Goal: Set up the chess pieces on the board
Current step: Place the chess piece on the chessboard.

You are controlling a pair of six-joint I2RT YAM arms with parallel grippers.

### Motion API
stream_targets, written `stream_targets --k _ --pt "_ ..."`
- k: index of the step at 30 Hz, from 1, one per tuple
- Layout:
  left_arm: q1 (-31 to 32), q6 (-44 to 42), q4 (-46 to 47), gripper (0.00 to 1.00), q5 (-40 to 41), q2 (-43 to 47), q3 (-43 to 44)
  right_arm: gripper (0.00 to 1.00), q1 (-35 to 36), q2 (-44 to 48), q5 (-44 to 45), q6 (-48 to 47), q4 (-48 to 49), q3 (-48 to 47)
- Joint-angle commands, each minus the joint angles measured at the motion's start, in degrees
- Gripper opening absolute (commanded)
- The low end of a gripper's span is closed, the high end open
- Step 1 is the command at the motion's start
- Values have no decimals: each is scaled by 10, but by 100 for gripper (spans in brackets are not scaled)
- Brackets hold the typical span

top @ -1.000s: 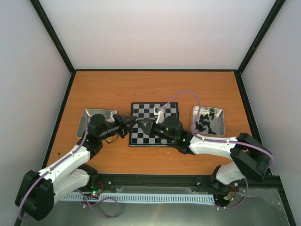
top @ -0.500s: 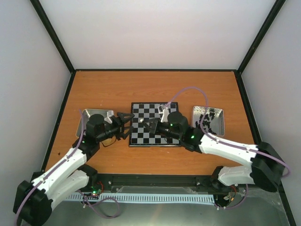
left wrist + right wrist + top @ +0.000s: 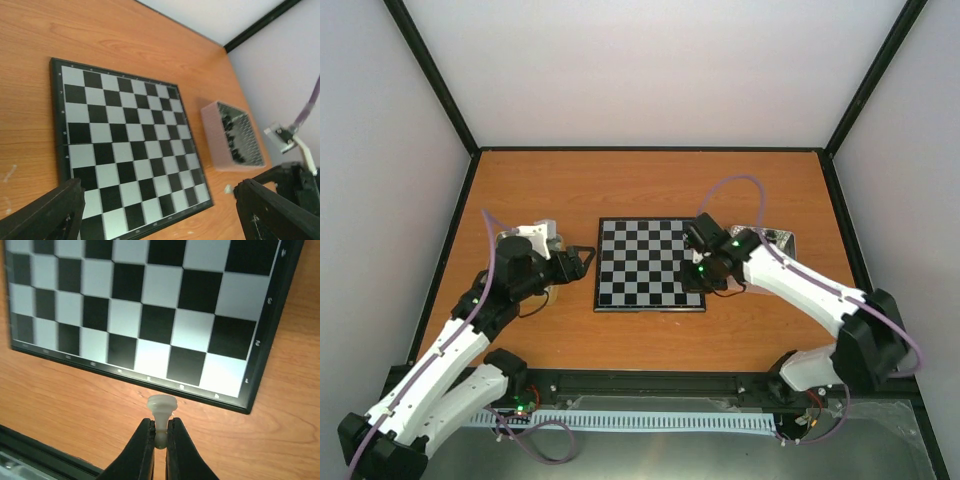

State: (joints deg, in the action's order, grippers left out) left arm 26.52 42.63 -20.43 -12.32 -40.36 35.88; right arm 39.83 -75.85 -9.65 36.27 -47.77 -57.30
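Pawn (image 3: 161,407) first: a small cream-white one with a round head, standing upright. The right gripper (image 3: 160,436) has it pinched by the stem, jaws clamped tight on it. From the wrist view it hangs over bare wood just off the board (image 3: 165,325), close to a corner of the rim and not over any square.

The board itself is flat, with black and pale grey chequers, a thin black rim and tiny marks along the edge. It lies roughly mid-table on the orange wooden table (image 3: 620,190), square to the arms.

The right arm comes up from its base at the near right and stretches across a metal tin (image 3: 212,137). Its wrist bends down so the gripper points at the board's right side, toward the near corner. The tin sits just beside the board's right edge, and there's a heap of black pieces (image 3: 234,137) inside it. They're too small and blurry to tell apart.

The left arm reaches in from the near left with its elbow out. The left gripper (image 3: 580,260) hovers just beside the board's left edge, pointing across it. Its fingers (image 3: 47,212) are spread wide apart, one at each bottom corner of its wrist view.
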Motion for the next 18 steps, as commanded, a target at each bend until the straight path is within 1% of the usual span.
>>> stream_targets --k 1,5,11,18 --pt "2 -139 -27 84 -3 -12 12 3 -5 -73 22 -45 -123 -59" --pt "2 -140 -12 84 -38 -10 6 3 -16 -133 42 -53 -142 -95" --pt "2 -141 -14 84 -37 5 2 3 -34 -199 54 -78 -165 -139" --pt "2 -138 -7 84 -32 10 -3 3 -56 -249 49 -103 -167 -175"
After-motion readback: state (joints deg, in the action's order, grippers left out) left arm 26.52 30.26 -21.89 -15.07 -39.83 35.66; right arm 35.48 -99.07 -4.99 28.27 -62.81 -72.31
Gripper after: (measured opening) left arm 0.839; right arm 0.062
